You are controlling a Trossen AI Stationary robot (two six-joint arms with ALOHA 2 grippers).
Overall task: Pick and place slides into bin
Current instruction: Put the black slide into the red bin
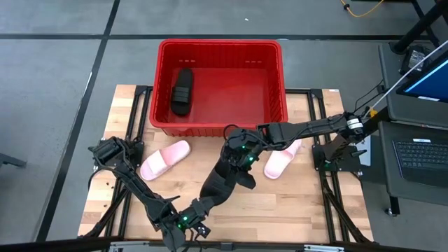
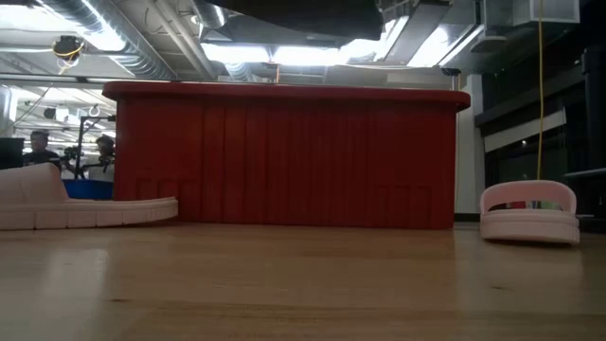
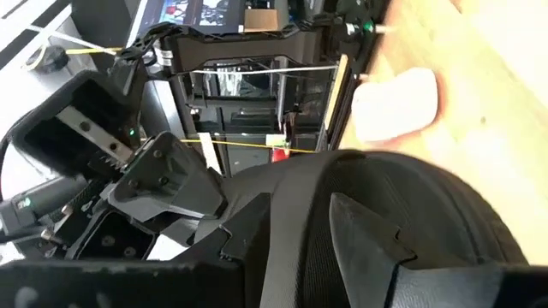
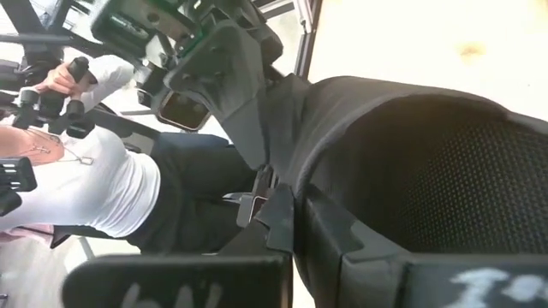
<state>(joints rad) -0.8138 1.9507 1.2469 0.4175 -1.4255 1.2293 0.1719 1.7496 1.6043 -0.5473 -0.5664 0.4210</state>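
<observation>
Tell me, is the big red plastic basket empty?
No. The high view shows one black slide sandal lying inside the red plastic basket, near one end.

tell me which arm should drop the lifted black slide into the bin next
right, likely: both the right end effector and left end effector grip the black slide, but the right sits nearer the bin

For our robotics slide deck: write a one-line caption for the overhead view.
Both end effectors hold a black slide over the table; another lies in the red bin, two pink slides outside.
</observation>
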